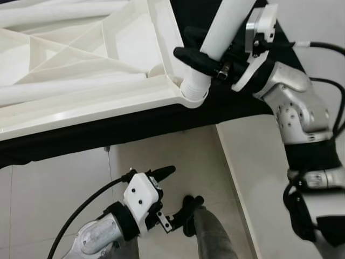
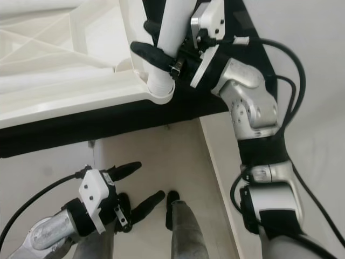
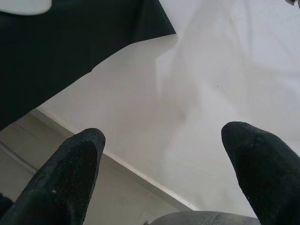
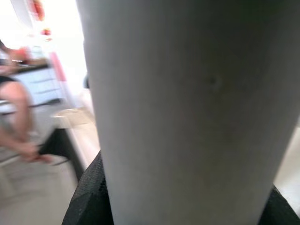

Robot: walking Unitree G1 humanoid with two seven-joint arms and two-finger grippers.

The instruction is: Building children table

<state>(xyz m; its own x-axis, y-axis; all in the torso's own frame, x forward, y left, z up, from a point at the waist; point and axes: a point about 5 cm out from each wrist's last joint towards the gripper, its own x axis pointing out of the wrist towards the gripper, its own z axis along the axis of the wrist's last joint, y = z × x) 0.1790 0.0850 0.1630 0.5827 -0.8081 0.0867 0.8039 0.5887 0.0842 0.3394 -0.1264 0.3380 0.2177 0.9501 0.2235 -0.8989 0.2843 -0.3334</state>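
Observation:
A white plastic tabletop (image 1: 108,102) lies upside down on a black cloth (image 1: 135,127), ribs facing up. A white round table leg (image 1: 226,27) stands tilted with its lower end in the corner socket (image 1: 193,96) of the tabletop. My right gripper (image 1: 207,48) is shut on this leg just above the socket; in the right wrist view the leg (image 4: 187,108) sits between the black fingers (image 4: 89,197). My left gripper (image 1: 180,187) hangs low over the floor, open and holding nothing, fingers (image 3: 61,178) apart.
Two more white legs (image 1: 70,89) (image 1: 54,13) lie across the tabletop's underside. Pale tiled floor (image 1: 161,151) spreads below the cloth's edge. My own grey legs (image 1: 213,232) stand beneath. A person (image 4: 14,117) sits in the blurred background.

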